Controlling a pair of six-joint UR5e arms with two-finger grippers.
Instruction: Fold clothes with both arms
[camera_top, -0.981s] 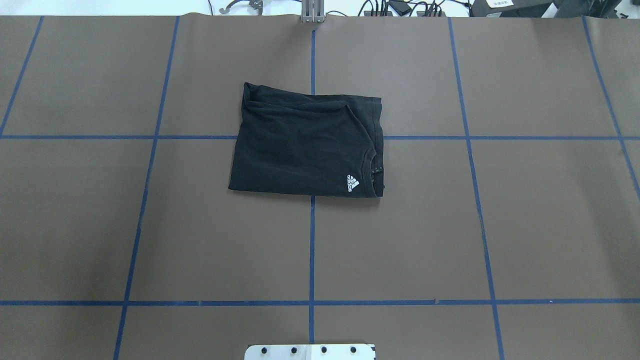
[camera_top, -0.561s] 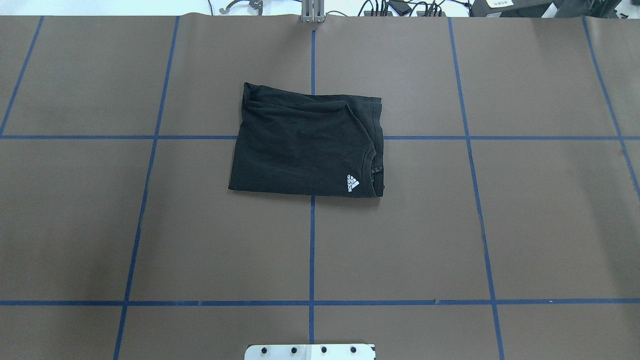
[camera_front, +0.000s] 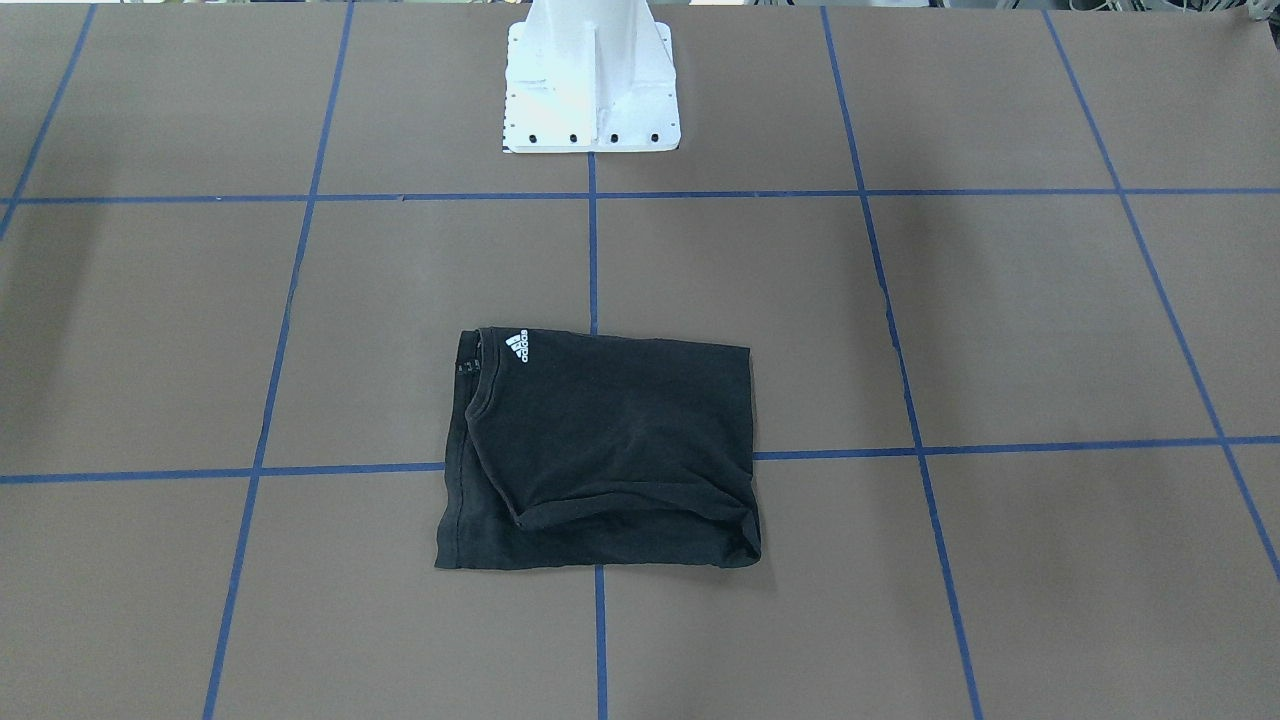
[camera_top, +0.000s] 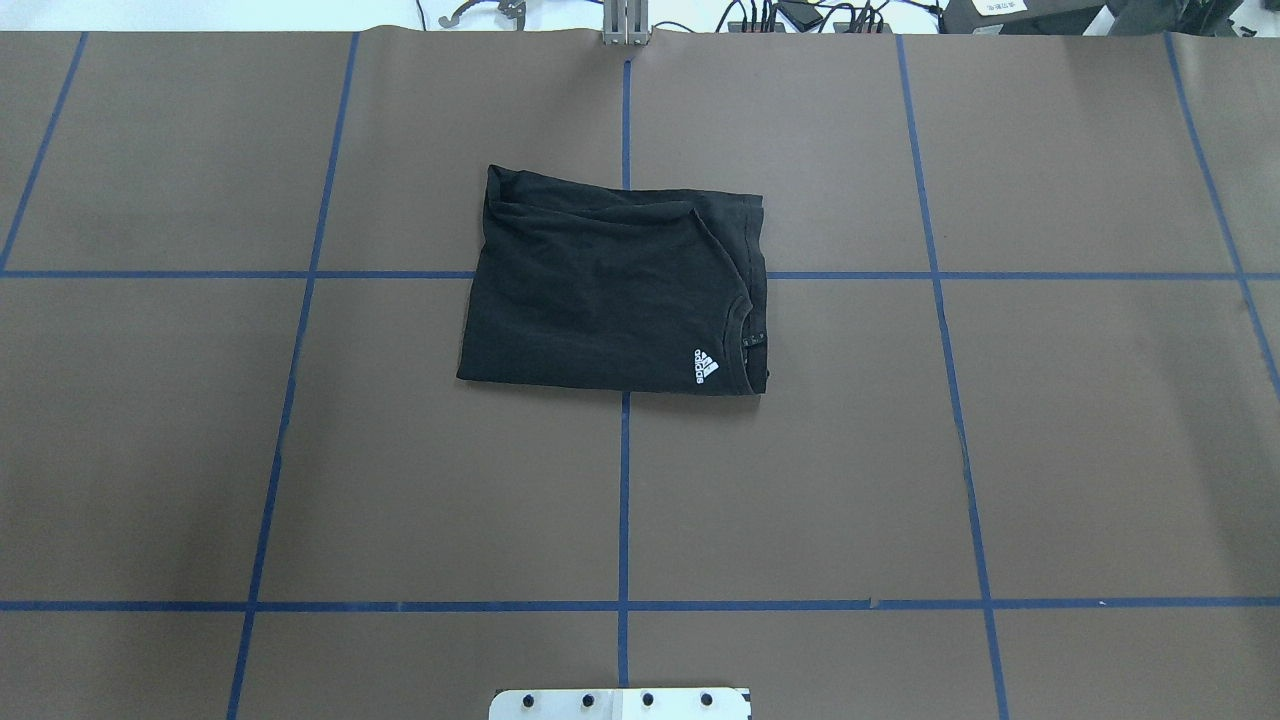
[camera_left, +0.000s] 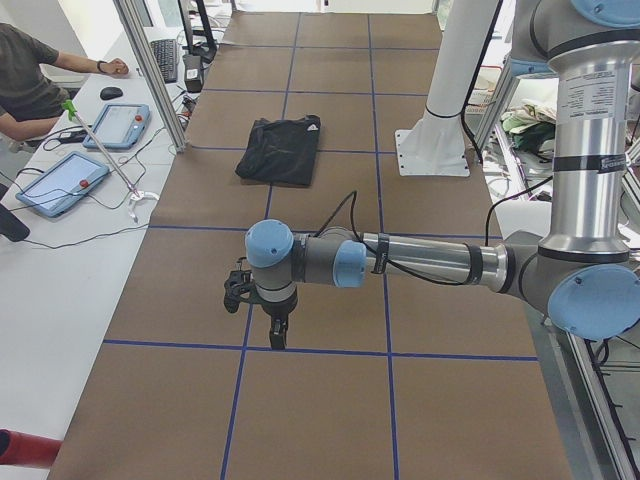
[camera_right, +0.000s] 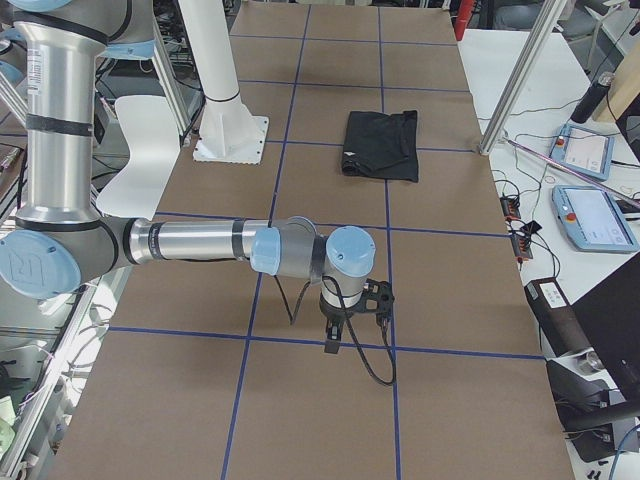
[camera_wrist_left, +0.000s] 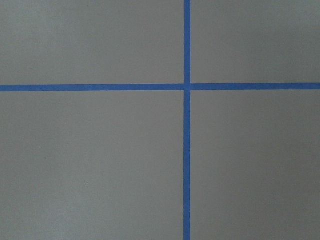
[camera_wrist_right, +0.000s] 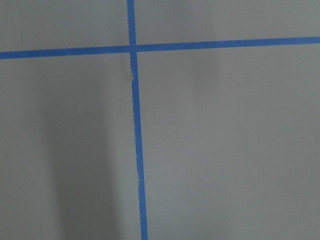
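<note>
Shirt first: the black T-shirt lies folded into a rough rectangle in the middle of the worktop. It sits right over a crossing of the blue tape lines. Its white logo faces up beside the collar, at the corner nearest my white pedestal and toward my right. The far edge is rumpled, with one layer folded slantwise over another.

Now my left arm: it stretches out low over the worktop at my left end, well apart from the shirt. My left tool hangs from it pointing straight down, just over a tape line. Only the side camera catches it, with the tips clear of the surface, so I cannot tell how far its jaws are parted. My left wrist camera shows brown worktop and a tape crossing.

Over to my right arm: same pose at the other end. My right tool points down next to a tape line, well apart from the shirt. Again it shows only from the side, holding nothing, so I cannot tell its opening. The right wrist camera shows worktop and a tape crossing.
</note>
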